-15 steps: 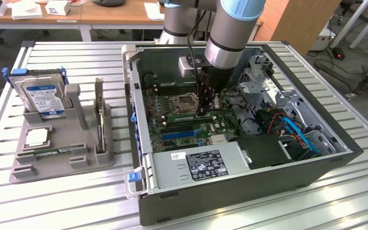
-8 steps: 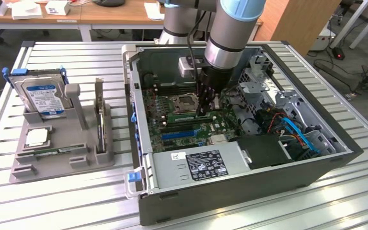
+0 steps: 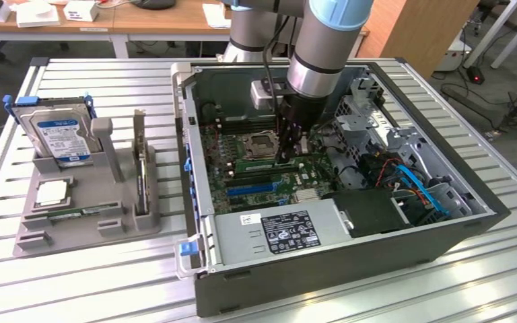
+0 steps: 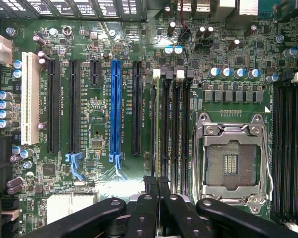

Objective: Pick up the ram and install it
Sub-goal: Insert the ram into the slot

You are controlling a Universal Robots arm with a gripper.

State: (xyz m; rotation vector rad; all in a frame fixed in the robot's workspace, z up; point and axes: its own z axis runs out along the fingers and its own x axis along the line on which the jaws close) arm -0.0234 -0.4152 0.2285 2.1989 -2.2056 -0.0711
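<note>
Gripper (image 4: 156, 181), closed, over memory slots (image 4: 175, 129)

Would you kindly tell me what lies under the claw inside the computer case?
Long black memory slots on the green motherboard, beside the empty processor socket. The claw covers one end of the slots, hiding whatever sits there.
</note>
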